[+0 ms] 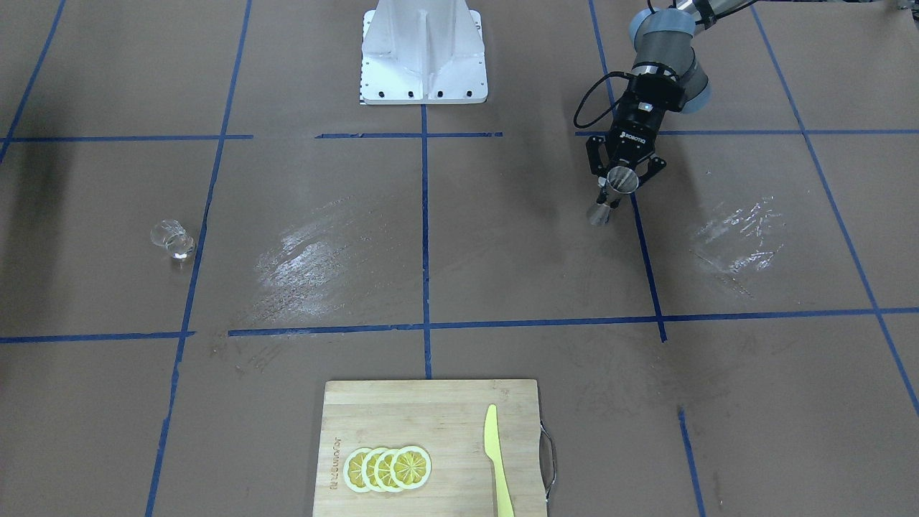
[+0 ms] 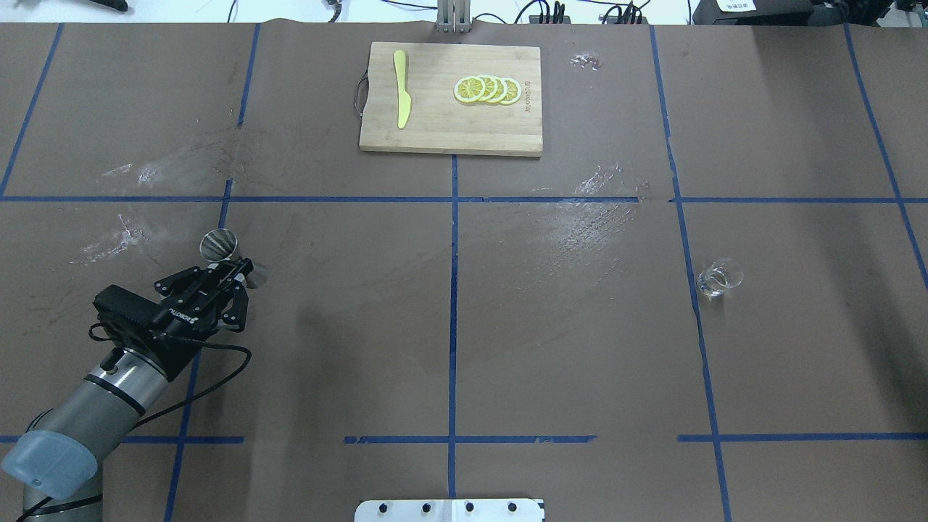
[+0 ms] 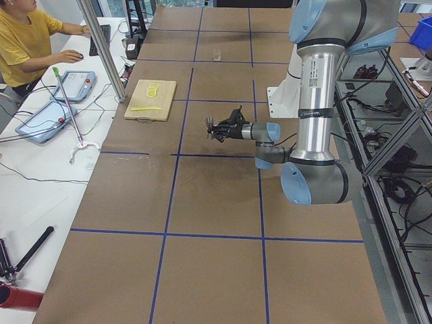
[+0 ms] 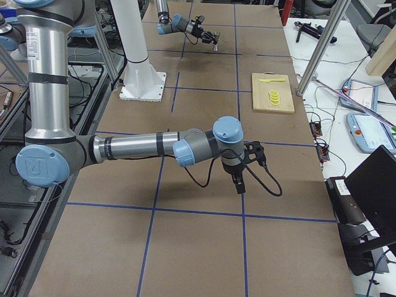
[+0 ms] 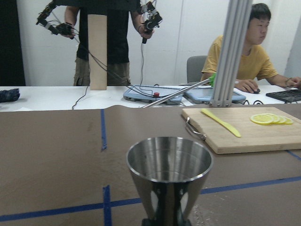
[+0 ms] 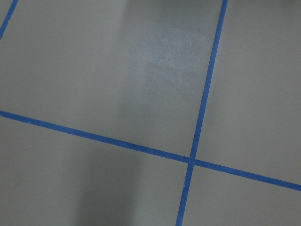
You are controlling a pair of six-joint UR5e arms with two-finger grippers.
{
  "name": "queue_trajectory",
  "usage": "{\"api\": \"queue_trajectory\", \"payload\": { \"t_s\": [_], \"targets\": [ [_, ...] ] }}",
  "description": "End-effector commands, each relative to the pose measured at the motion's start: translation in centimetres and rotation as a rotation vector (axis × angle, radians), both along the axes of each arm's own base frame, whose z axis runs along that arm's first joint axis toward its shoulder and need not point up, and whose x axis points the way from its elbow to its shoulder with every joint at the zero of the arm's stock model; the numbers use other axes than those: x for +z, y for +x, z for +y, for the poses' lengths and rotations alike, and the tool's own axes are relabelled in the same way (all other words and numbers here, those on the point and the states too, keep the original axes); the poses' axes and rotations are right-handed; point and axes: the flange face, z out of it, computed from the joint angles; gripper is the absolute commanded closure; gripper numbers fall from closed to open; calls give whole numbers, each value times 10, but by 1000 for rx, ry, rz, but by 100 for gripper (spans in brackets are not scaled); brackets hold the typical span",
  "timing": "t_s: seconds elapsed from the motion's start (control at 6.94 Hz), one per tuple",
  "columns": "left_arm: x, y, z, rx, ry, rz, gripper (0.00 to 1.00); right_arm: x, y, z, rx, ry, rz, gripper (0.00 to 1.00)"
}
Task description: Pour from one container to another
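The metal jigger (image 1: 622, 179) is held up in the air with my left gripper (image 1: 609, 195) shut on its narrow waist, on the table's left side. Seen from overhead, its open upper cone (image 2: 220, 245) is just ahead of the left gripper (image 2: 239, 264). The left wrist view shows the jigger (image 5: 169, 165) close up, and its cup looks empty. The small clear cup (image 1: 172, 239) stands alone on the table's right side (image 2: 719, 278), far from both grippers. My right gripper (image 4: 239, 183) points down over bare table; I cannot tell whether it is open or shut.
A wooden cutting board (image 2: 449, 130) lies at the far middle edge with lemon slices (image 2: 487, 89) and a yellow knife (image 2: 401, 88) on it. The white robot base (image 1: 423, 54) stands at the near middle. Blue tape lines cross the brown tabletop. People are beyond the far edge.
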Motion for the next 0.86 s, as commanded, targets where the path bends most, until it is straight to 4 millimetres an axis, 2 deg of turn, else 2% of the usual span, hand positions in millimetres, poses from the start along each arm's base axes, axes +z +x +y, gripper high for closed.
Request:
{"api": "queue_trajectory", "payload": {
  "t_s": [0.0, 0.14, 0.29, 0.43, 0.58, 0.72],
  "targets": [
    [-40, 19, -14, 148, 114, -12, 100, -2, 0, -1, 0, 6, 0, 0],
    [-61, 21, -31, 211, 198, -48, 100, -6, 0, -2, 1, 12, -1, 0],
    [-76, 13, -51, 293, 302, -98, 100, -14, 0, -2, 1, 28, -2, 0],
    [-81, 0, -73, 346, 425, -191, 100, -19, 0, -6, 1, 38, -3, 0],
    [-109, -1, -96, 363, 519, -217, 100, -26, 0, -6, 4, 49, -4, 0],
    [-130, 10, -113, 428, 535, -236, 100, -37, -1, -10, 34, 43, -16, 0]
  ]
}}
